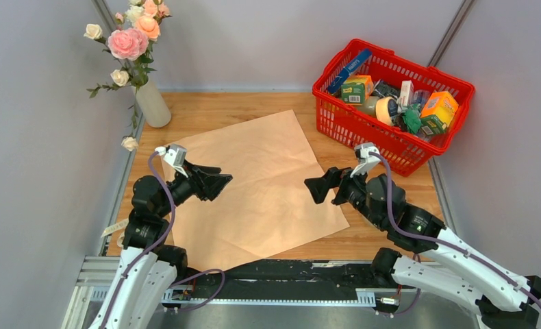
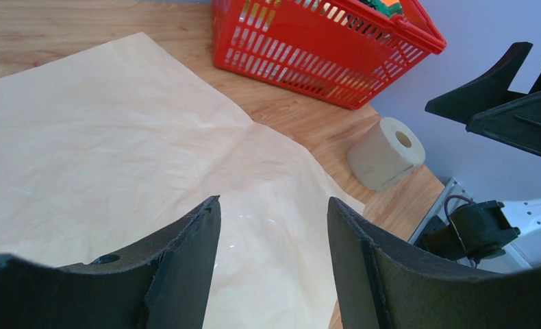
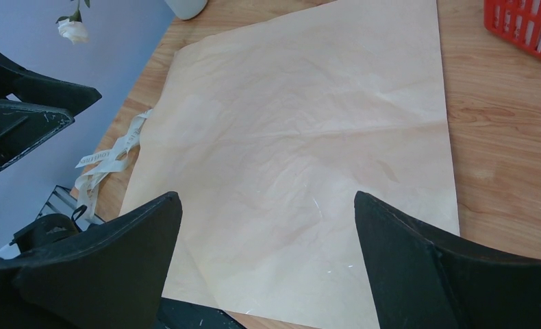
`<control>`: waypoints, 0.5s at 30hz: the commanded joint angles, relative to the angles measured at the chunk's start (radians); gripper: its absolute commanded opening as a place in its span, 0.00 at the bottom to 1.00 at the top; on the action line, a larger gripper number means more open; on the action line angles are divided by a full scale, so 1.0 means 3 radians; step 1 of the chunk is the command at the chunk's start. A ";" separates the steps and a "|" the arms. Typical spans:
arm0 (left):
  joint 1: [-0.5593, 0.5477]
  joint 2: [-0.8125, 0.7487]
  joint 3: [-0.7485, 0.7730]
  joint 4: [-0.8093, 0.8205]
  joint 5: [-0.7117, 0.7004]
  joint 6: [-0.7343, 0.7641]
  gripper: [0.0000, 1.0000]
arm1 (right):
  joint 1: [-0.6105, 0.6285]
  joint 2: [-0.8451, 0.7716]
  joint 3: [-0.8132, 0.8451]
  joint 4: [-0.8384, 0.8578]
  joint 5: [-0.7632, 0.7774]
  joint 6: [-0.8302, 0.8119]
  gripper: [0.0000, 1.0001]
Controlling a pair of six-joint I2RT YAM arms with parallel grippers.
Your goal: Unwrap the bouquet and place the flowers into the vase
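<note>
Wooden table (image 1: 254,110) had flowers (image 1: 127,42) in the vase (image 1: 153,104), far-left corner, well apart from left gripper (image 1: 223,179) and right gripper (image 1: 312,189), the left partly open, the right wide open, both empty.

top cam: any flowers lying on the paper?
No, the paper lies bare and flat; the flowers stand in the vase.

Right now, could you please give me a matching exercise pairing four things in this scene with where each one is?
Things:
1. flowers
2. wrapping paper
3. ribbon
4. red basket

Places:
A. far right of the table, filled with packages
B. standing in the vase at the far left corner
C. spread flat across the middle of the table
D. loose at the near left table edge, beside the paper

Pairs: 1-B, 2-C, 3-D, 4-A
</note>
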 commanded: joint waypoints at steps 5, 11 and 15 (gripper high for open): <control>-0.0010 -0.0004 0.0132 0.0050 -0.0008 0.0068 0.66 | -0.0008 -0.0098 0.0100 0.0058 0.0063 -0.0084 1.00; -0.0010 -0.0004 0.0132 0.0045 -0.0008 0.0073 0.67 | -0.0008 -0.0093 0.0106 0.0058 0.0094 -0.0104 1.00; -0.0010 0.0001 0.0132 0.0045 -0.0013 0.0074 0.66 | -0.0008 -0.0093 0.0090 0.0058 0.0104 -0.0104 1.00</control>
